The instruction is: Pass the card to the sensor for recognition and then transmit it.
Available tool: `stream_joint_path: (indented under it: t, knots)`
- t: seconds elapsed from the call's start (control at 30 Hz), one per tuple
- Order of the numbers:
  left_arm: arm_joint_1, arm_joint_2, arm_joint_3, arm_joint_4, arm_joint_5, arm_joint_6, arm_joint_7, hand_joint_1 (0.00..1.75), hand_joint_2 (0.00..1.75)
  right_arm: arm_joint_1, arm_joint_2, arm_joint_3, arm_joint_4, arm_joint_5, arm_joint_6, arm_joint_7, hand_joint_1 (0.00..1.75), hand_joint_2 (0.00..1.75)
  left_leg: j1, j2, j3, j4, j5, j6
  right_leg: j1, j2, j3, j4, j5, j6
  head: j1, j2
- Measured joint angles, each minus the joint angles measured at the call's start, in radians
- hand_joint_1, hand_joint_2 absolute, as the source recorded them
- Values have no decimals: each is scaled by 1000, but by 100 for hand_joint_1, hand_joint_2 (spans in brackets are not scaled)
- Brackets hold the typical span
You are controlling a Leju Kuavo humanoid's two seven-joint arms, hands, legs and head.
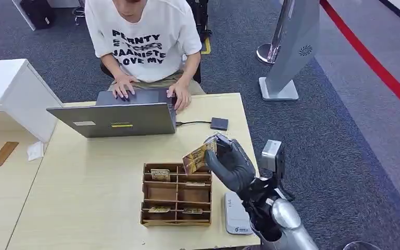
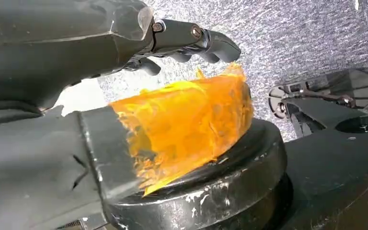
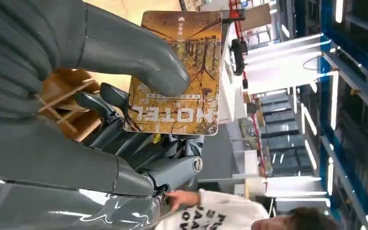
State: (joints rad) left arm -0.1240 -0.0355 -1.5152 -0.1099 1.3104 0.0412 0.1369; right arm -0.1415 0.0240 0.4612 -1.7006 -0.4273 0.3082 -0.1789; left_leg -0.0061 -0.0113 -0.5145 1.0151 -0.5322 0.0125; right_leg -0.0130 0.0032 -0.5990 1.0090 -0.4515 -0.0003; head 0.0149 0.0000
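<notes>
Head view is showing the right hand [image 1: 233,164] pinching the card [image 1: 199,156] above the wooden box [image 1: 176,195], with the sensor [image 1: 236,212] lying just below that hand.

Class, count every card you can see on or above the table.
5: one in the right hand, card; four in the wooden organizer, at. More may be hidden.
</notes>
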Motion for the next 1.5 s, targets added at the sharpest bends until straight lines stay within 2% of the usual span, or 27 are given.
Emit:
stream_joint_path:
  t: [0.3,0.57,0.77,1.0,1.07,1.13,1.5]
  knots:
    - [0,0,7,0,9,1,-2,0,0,38,-14,-32,-14,20,-3,14,175,175,0,0,2,0,0,0,0,0,0,0,0,0,0,0]
    - [9,0,30,0,51,4,-7,0,0,201,-98,-96,-3,71,12,32,175,175,0,-1,0,0,-1,1,0,-1,0,0,-1,1,0,0]
    - [19,1,46,0,74,10,-8,0,0,324,-157,-146,-34,120,-47,7,175,175,-1,-1,0,0,-2,2,0,-1,0,-1,-1,1,0,0]
    - [19,1,46,0,76,10,-8,0,0,332,-162,-150,-39,126,-53,5,175,175,-1,-1,0,0,-2,2,0,-1,0,-1,-1,1,0,0]
    - [21,1,46,0,82,10,-9,0,0,363,-182,-165,-60,181,-90,-3,175,175,-1,0,0,0,-2,2,0,-1,0,-1,-1,1,0,0]
    - [23,1,46,0,97,10,-10,0,0,408,-264,-179,-106,457,-211,8,175,175,-1,0,0,0,-2,2,0,-1,1,-1,-1,1,0,0]
    - [22,0,46,0,106,8,-13,0,0,410,-333,-145,-122,647,-315,43,175,175,-1,0,1,0,-2,2,0,-1,1,-1,-1,1,0,0]
